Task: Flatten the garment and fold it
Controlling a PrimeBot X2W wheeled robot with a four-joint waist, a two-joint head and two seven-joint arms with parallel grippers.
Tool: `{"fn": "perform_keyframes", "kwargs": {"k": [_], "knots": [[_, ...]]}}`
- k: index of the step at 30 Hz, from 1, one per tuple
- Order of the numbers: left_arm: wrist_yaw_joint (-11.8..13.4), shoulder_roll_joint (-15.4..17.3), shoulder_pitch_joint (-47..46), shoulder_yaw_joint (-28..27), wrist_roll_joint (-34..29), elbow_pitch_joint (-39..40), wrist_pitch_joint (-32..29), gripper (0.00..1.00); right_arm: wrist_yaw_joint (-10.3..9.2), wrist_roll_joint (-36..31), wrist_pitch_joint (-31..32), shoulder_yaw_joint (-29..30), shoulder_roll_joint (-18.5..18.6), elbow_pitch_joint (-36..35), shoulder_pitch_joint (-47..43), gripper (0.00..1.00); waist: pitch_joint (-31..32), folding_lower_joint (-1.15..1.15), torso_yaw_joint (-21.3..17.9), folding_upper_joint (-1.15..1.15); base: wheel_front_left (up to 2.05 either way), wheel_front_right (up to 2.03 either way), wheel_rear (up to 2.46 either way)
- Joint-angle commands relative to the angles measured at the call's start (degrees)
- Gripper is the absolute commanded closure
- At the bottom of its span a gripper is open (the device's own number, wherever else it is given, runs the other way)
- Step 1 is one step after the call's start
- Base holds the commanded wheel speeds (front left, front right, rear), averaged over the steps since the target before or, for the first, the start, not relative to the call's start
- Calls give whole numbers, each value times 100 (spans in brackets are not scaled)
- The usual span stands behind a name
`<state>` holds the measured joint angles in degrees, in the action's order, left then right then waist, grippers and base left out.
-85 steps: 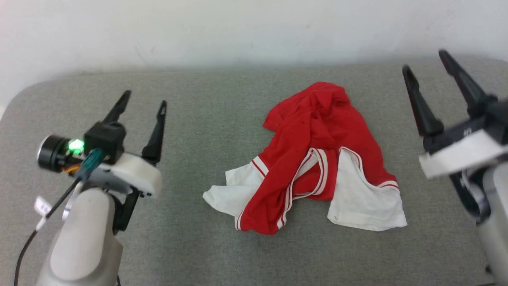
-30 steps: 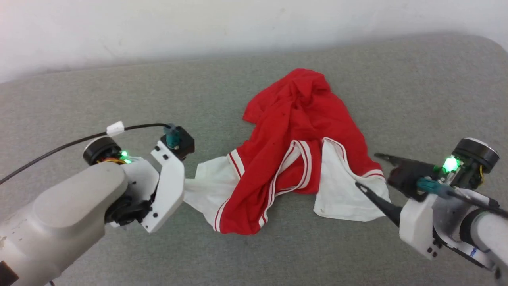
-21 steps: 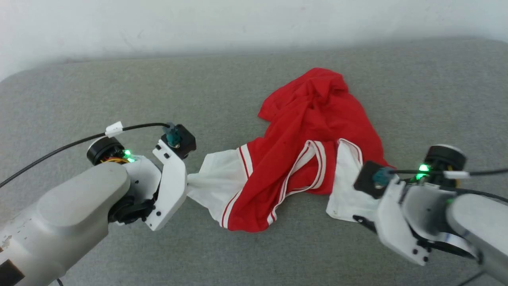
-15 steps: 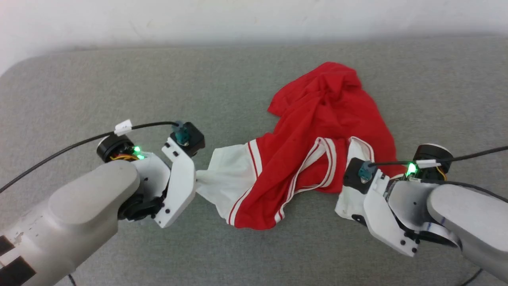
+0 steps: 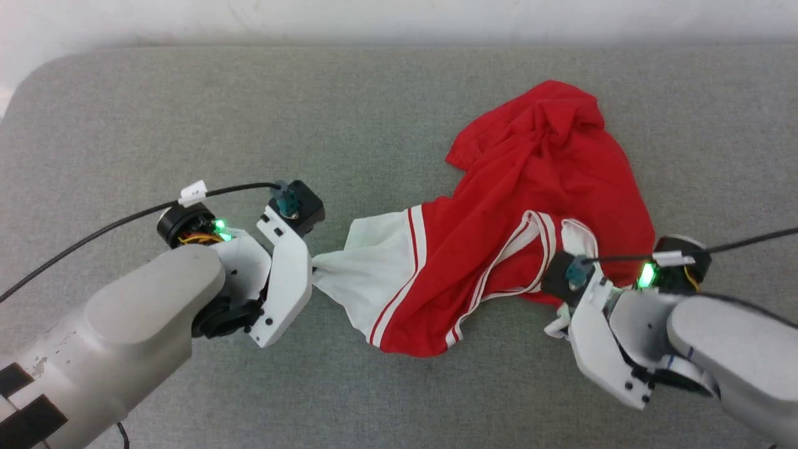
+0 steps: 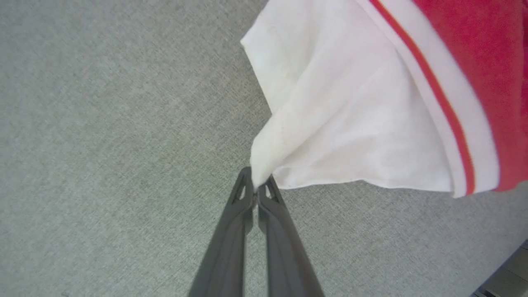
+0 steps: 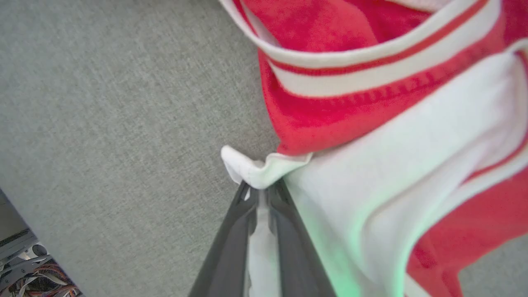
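Note:
The garment (image 5: 536, 187), a red jersey T-shirt with white sleeves edged in red stripes, lies crumpled on the grey surface (image 5: 187, 112); its chest print is hidden. My left gripper (image 6: 256, 194) is shut on the corner of the white left sleeve (image 6: 342, 136), whose cloth stretches toward it (image 5: 312, 274). My right gripper (image 7: 260, 190) is closing on the edge of the other white sleeve (image 7: 396, 165), with white cloth between its fingers (image 7: 231, 247). In the head view the right wrist (image 5: 598, 330) covers most of that sleeve.
The grey padded surface runs to a pale wall (image 5: 399, 15) at the back, with a rounded corner (image 5: 25, 81) at the far left. Black cables (image 5: 112, 221) trail from both wrists. Machine parts and wires (image 7: 24, 268) show at the right wrist view's lower left.
Both arms came down from raised, open poses onto the sleeves; the left took hold first, then the right swung in and began to shut on the other sleeve. The head camera has tilted downward.

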<state>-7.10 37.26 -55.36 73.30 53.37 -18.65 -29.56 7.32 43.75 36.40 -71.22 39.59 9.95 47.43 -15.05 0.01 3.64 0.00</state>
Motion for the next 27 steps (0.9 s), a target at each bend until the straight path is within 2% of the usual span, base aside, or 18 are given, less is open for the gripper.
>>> {"fn": "perform_keyframes", "kwargs": {"k": [1, 7, 10, 13, 19, 27], "knots": [[-38, -25, 70, 6, 3, -58, 93, 100, 17, 6, -170, -212, -27, -46, -382, 100, 162, -1, -54, 0, 0, 0, 0], [-38, 98, 196, -5, 226, -201, 592, 100, 17, 5, -1179, -167, 561, -553, -343, 100, 533, -1, -192, 0, 0, 0, 0], [-38, 249, 213, -137, 320, -287, 1045, 100, 17, 11, -1742, 177, 811, -788, -372, 100, 691, -1, -282, 0, 0, 0, 0], [-11, 356, 209, -349, 371, -347, 1473, 100, 17, 9, -2203, 640, 1007, -970, -474, 100, 827, -1, -337, 0, 0, 0, 0], [281, 575, 126, -800, 459, -283, 2102, 100, 17, -179, -2858, 1835, 1198, -1253, -733, 100, 1065, -1, -413, 0, 0, 0, 0], [742, 822, -298, -1411, 477, -182, 2688, 100, 17, -642, -3356, 3527, 1026, -1250, -941, 100, 1305, -1, -445, 0, 0, 0, 0]]}}
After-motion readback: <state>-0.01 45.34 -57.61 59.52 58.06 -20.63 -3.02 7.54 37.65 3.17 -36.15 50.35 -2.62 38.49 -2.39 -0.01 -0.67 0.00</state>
